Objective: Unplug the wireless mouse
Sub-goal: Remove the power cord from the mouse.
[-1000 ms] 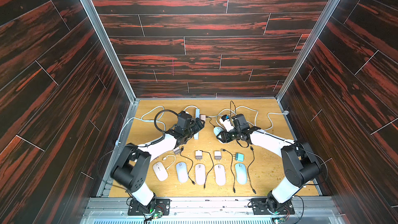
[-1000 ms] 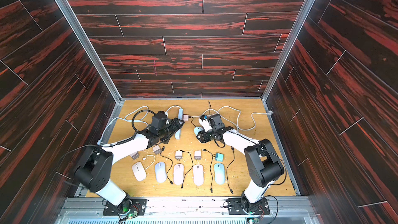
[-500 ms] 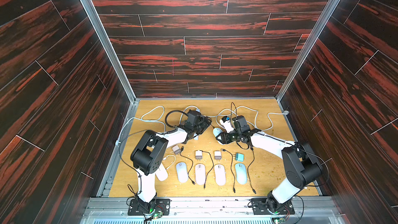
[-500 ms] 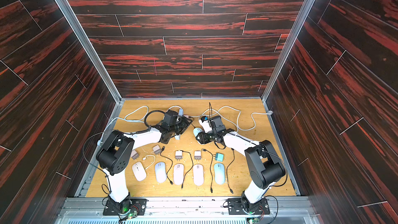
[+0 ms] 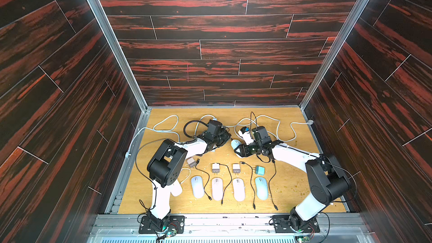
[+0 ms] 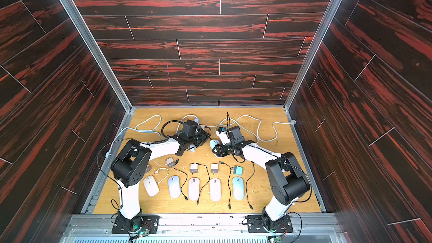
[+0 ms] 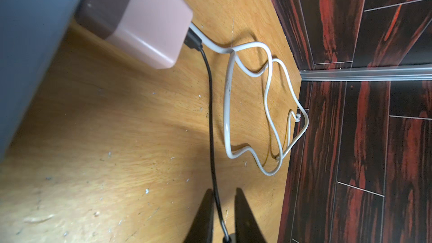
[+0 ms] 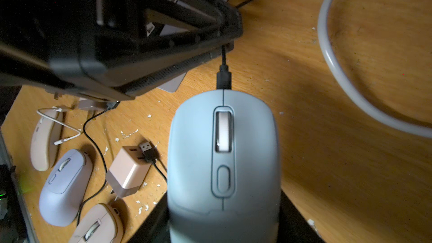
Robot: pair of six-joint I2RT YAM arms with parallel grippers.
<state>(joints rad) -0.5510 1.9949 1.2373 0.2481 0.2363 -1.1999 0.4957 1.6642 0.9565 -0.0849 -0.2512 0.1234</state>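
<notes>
Pinching down, the left gripper (image 7: 222, 195) has its narrow jaws closed around the thin black cable (image 7: 211, 113), lower centre of its wrist view. The right gripper (image 5: 242, 149) clamps the pale blue plastic mouse (image 8: 222, 160), mid-frame. Unplugging looks underway; next, a straight pull apart.
</notes>
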